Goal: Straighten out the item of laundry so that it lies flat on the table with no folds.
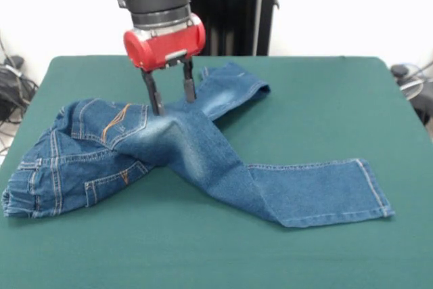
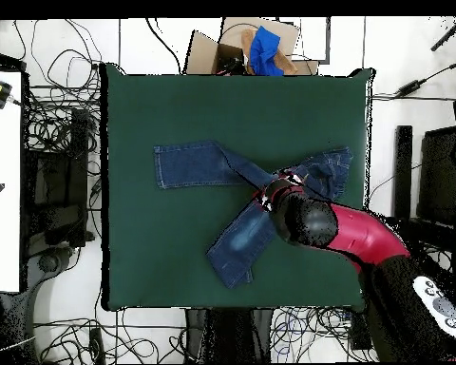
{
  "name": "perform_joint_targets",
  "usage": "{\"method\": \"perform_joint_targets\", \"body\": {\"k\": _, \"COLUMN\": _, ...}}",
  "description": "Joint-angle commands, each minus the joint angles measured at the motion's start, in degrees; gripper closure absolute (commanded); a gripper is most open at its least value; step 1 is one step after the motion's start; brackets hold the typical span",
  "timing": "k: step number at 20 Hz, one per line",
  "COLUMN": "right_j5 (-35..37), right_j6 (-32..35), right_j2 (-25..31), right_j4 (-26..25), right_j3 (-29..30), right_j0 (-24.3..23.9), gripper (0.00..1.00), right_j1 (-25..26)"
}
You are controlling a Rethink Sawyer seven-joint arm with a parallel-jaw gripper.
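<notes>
Progress: you are partway at best. The small pair of faded blue denim jeans [image 1: 183, 153] is spread out but not flat, so I judge most of the smoothing still lies ahead.
Done so far: one leg runs out flat toward the near right in the front view, its hem square on the cloth.
Left to do: the other leg angles off to the far side, so the two legs splay wide apart from the crotch instead of lying side by side. The waist and seat are bunched in a rumpled heap at the left, with the back pocket tilted up on a ridge.
Where the jeans lie: around the middle of the large table covered in dark green felt-like cloth [image 1: 325, 99], with bare cloth on every side.
Pincer: your red and black gripper [image 1: 169, 93] hangs at a slight tilt over the crotch, where the legs meet. Its two dark fingers [image 1: 153, 93] stand apart, tips well clear of the denim, and nothing is clamped between them as far as you can see.
Denim: soft, fairly heavy weave, whitish faded patches on the thighs, orange stitching on pockets and seams; it holds its folds, so expect humps to stay until pulled out.
Table cloth: matt, fuzzy, plain; likely to drag on the denim rather than let it slide.
Overhead check: the arm covers the crotch, and the bunched waist lies toward the table's right edge there.
</notes>
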Motion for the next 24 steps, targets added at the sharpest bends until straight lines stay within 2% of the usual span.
{"method": "perform_joint_targets", "body": {"k": 1, "right_j5": -2.35, "right_j6": 3.37, "right_j2": 6.04, "right_j4": -4.88, "right_j3": 0.2, "right_j0": -0.96, "gripper": 0.0, "right_j1": 6.51}}
{"method": "perform_joint_targets", "body": {"k": 5, "right_j5": -0.11, "right_j6": 0.4, "right_j2": 5.46, "right_j4": -7.41, "right_j3": -2.19, "right_j0": -1.99, "gripper": 0.0, "right_j1": 10.71}}
{"method": "perform_joint_targets", "body": {"k": 8, "right_j5": 2.18, "right_j6": -0.89, "right_j2": 4.54, "right_j4": -9.71, "right_j3": -1.87, "right_j0": -2.59, "gripper": 0.0, "right_j1": 11.02}}
{"method": "perform_joint_targets", "body": {"k": 11, "right_j5": 0.02, "right_j6": 0.27, "right_j2": 4.99, "right_j4": -11.45, "right_j3": 0.1, "right_j0": -4.92, "gripper": 0.0, "right_j1": 11.31}}
{"method": "perform_joint_targets", "body": {"k": 19, "right_j5": -10.3, "right_j6": 9.62, "right_j2": 1.8, "right_j4": -16.34, "right_j3": 9.19, "right_j0": -5.08, "gripper": 0.0, "right_j1": 5.57}}
{"method": "perform_joint_targets", "body": {"k": 24, "right_j5": -11.64, "right_j6": 10.99, "right_j2": 0.81, "right_j4": -16.69, "right_j3": 10.7, "right_j0": -4.32, "gripper": 0.0, "right_j1": 4.78}}
